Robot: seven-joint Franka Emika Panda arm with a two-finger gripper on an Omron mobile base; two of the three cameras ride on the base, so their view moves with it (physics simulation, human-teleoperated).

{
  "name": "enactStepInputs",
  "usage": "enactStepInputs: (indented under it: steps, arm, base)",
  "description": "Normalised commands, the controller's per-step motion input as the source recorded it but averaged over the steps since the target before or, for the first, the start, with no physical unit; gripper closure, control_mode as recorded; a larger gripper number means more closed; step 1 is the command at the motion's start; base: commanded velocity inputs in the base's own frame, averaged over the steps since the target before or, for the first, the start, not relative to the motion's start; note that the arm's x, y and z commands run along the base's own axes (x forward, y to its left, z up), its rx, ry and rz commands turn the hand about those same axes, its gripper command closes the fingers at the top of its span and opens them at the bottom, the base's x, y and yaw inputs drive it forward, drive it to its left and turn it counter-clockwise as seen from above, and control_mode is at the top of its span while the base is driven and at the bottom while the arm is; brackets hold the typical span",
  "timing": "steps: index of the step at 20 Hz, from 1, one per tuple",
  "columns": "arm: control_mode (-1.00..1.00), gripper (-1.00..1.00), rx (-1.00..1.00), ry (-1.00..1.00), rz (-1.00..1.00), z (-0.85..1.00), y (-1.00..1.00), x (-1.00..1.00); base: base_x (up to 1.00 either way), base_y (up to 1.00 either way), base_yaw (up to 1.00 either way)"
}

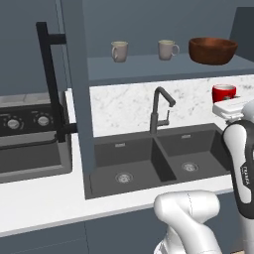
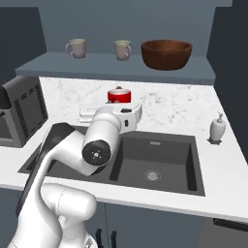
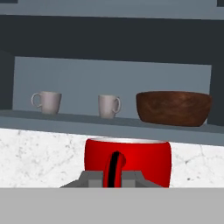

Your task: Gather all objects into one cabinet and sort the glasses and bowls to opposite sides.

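The red cup (image 3: 131, 159) hangs in front of the marble backsplash, below the open cabinet (image 1: 149, 67). My gripper (image 3: 113, 178) is shut on the cup's handle, which stands between the two fingertips. From the base views, the red cup (image 1: 224, 93) (image 2: 118, 95) sits at the front end of my hand. On the cabinet's lower shelf stand two beige mugs (image 1: 119, 51) (image 1: 167, 49), with the wide brown wooden bowl (image 1: 212, 50) to their right. The same shelf shows in the hand view with the mugs (image 3: 47, 102) (image 3: 108, 106) and the bowl (image 3: 173, 108).
A dark double sink (image 1: 149, 158) with a black faucet (image 1: 158, 106) lies under the cabinet. The open cabinet door with its black bar handle (image 1: 49, 79) juts out on the left. A white soap dispenser (image 2: 217, 128) stands right of the sink, and a dark appliance (image 2: 22, 109) sits at the left.
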Motion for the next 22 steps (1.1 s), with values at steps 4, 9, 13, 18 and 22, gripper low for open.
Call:
enactStepInputs:
  steps: [4, 9, 13, 18, 22]
  arm:
    - [1.00, 1.00, 0.00, 0.00, 0.00, 0.00, 0.00, 0.00]
    - [1.00, 1.00, 0.00, 0.00, 0.00, 0.00, 0.00, 0.00]
    - [1.00, 1.00, 0.00, 0.00, 0.00, 0.00, 0.00, 0.00]
    - [-1.00, 1.00, 0.00, 0.00, 0.01, 0.00, 0.12, -0.22]
    - [-1.00, 1.00, 0.00, 0.00, 0.08, 0.51, 0.62, -1.00]
  base:
    - [0.40, 0.30, 0.00]
    - [0.58, 0.46, 0.00]
    - [0.25, 0.33, 0.00]
    - [0.00, 0.00, 0.00]
    - [0.00, 0.00, 0.00]
